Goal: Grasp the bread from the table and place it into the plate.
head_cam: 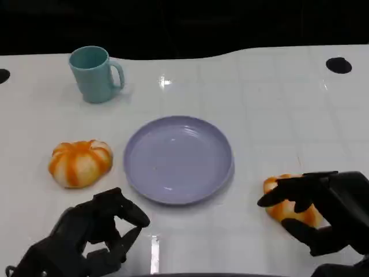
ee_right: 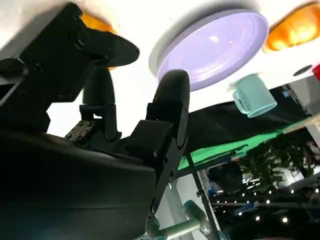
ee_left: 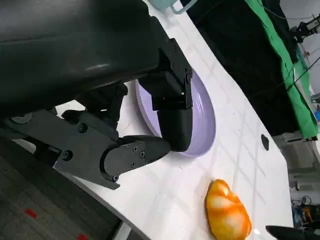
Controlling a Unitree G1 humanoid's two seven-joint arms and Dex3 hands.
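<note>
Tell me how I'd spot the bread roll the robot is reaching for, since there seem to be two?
Start at the lilac plate in the middle of the white table. Two orange-and-white rolls flank it: the left roll lies alone, below the teal mug. The roll in question is the one on the plate's right, with the right hand curling its black fingers around it.

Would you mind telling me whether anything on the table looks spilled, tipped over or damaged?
Nothing stands out. The teal mug stands upright, the purple plate lies flat and bare, and both bread rolls, left and right, look whole, the right one under the right hand.
</note>
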